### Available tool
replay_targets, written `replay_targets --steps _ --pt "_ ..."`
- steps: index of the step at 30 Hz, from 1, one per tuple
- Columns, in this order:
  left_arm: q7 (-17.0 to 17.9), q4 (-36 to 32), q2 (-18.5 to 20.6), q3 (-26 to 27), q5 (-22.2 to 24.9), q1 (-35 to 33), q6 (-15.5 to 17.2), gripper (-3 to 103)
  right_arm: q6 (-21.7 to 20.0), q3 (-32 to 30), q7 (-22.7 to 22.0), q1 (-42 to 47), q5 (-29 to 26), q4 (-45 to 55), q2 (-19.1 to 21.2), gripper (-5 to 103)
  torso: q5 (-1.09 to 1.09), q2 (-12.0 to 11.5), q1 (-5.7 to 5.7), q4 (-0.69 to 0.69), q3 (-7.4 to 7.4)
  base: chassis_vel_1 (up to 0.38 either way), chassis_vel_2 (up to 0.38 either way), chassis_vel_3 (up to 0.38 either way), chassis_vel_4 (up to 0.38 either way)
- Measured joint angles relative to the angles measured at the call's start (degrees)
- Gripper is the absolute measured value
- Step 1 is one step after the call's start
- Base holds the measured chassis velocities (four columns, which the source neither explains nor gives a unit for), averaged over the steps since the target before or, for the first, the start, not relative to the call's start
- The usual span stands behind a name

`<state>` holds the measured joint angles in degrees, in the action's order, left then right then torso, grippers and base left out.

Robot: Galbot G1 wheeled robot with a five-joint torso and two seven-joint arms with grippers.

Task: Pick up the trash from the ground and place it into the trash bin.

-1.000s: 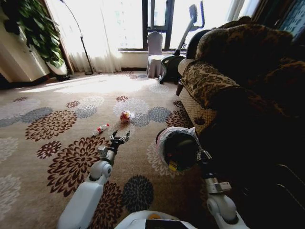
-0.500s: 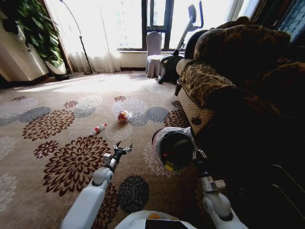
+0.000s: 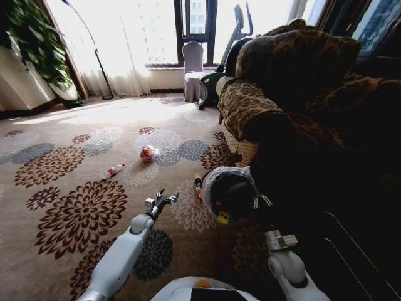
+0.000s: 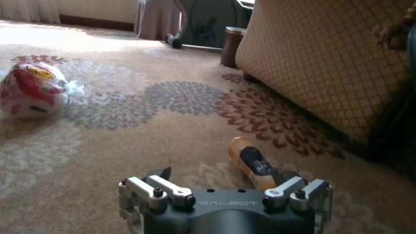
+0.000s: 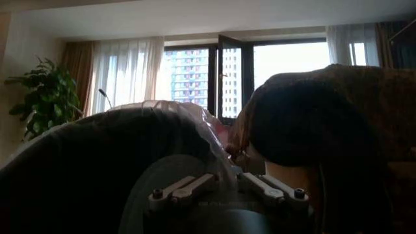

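I'm running this from the desk. My left gripper [image 3: 164, 198] hangs low over the carpet [image 3: 75, 157], fingers [image 4: 158, 174] spread and empty, pointed at a small bottle [image 4: 251, 162] lying on its side just ahead of the jaws. It's yellow with a dark label, and it sits on the open carpet, right beside the bin's left side. I keep the jaws wide so they can straddle the bottle across its narrow body rather than end-on.

My right gripper [image 3: 260, 202] carries the bin [image 3: 229, 194] tilted, liner ruffled at the rim, mouth turned toward the left arm. I judge that's so the drop is short once something is picked. The wrist camera shows the fingers [image 5: 182, 187] drawn in against the bin's dark wall and liner, so I read them as clamped on the rim, though that view is murky.

More trash waits farther out in the open carpet: a red-white wad [image 3: 148, 153] toward the window, and a red-capped bottle [image 3: 114, 169] well to its left. Both are well apart from the gripper. The yellow bottle is the nearest piece, so I'd take it as the current target.
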<state>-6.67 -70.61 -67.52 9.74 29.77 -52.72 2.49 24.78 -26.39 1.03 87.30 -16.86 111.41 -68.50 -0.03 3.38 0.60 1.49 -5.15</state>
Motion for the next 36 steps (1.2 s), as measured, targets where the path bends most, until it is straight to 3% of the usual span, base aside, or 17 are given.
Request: replay_targets --steps 7,10,31,34,36 --pt "1.73 4.92 -2.55 -3.89 5.0 4.88 1.99 100 0.68 -0.18 0.03 0.4 0.29 0.18 0.15 0 0.02 0.0 0.0 0.02 0.0 0.037 0.034 -0.017 -0.031" --pt "3.37 5.54 -3.28 -5.68 10.08 6.44 4.11 100 0.48 -0.33 0.02 0.48 1.28 0.22 0.34 0 0.05 0.0 0.0 -0.02 0.0 0.0 0.0 0.0 0.0" --pt "4.32 7.9 -4.37 -11.35 9.6 9.35 4.69 100 4.71 -0.09 0.02 0.55 0.24 -1.37 -0.48 0 0.04 0.0 -0.02 -0.01 0.01 -0.028 0.033 0.036 -0.034" --pt "4.47 8.42 -4.58 -11.76 10.53 9.88 4.91 103 4.92 -0.09 0.01 0.7 0.16 -1.4 -0.68 0 0.03 0.0 -0.01 -0.01 0.01 -0.161 0.169 0.168 -0.168" --pt "4.99 8.64 -4.85 -11.86 11.89 10.36 5.48 99 5.37 -0.09 0.01 1.13 0.07 -1.36 -0.75 0 0.03 0.0 0.0 -0.01 0.0 -0.164 0.189 0.174 -0.178"
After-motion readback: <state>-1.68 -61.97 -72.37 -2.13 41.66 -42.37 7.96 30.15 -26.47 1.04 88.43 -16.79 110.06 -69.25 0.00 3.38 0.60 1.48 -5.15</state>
